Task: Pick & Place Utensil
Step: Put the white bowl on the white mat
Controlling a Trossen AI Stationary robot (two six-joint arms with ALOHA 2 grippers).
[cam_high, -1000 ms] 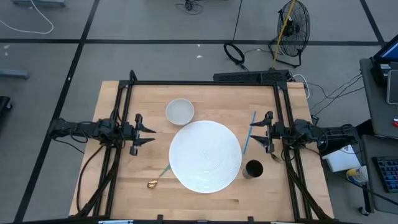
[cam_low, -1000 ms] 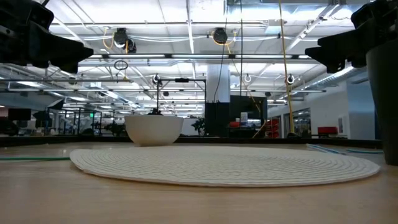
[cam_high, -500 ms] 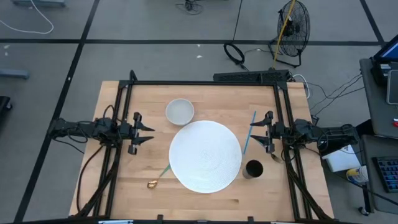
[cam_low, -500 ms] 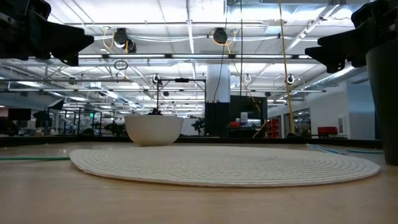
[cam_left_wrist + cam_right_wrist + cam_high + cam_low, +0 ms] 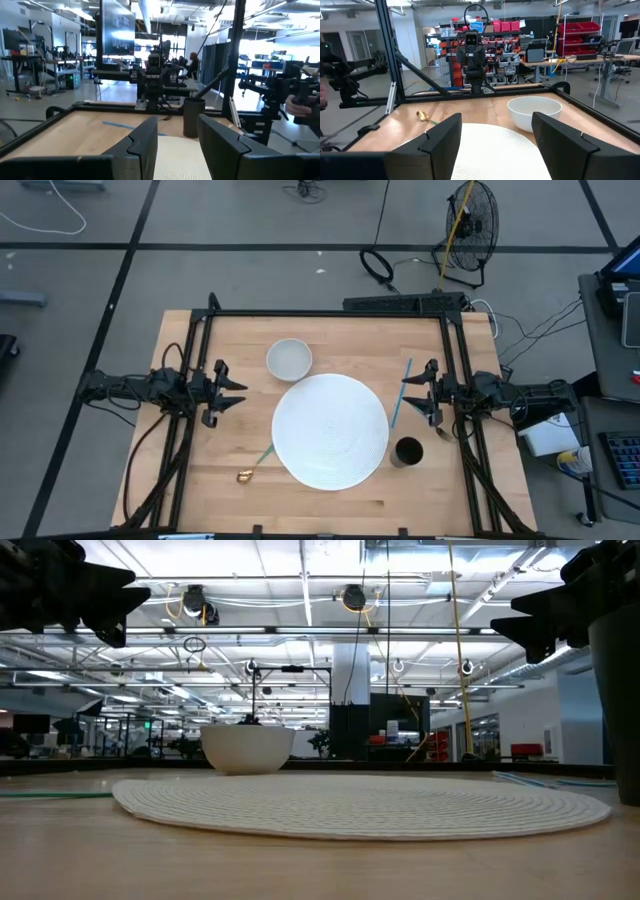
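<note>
From above, nothing is placed yet: the gold spoon [image 5: 254, 464] lies on the table [image 5: 330, 495] beside the white mat [image 5: 331, 430], apart from both tools. The left wrist view shows the left tool [image 5: 176, 131] released and empty; the right wrist view shows the right tool [image 5: 495, 131] likewise, with the whole pick ahead.

Bowl [image 5: 289, 359] behind mat [image 5: 330, 430]; cup [image 5: 407, 452] right; spoon [image 5: 253, 465] left.
</note>
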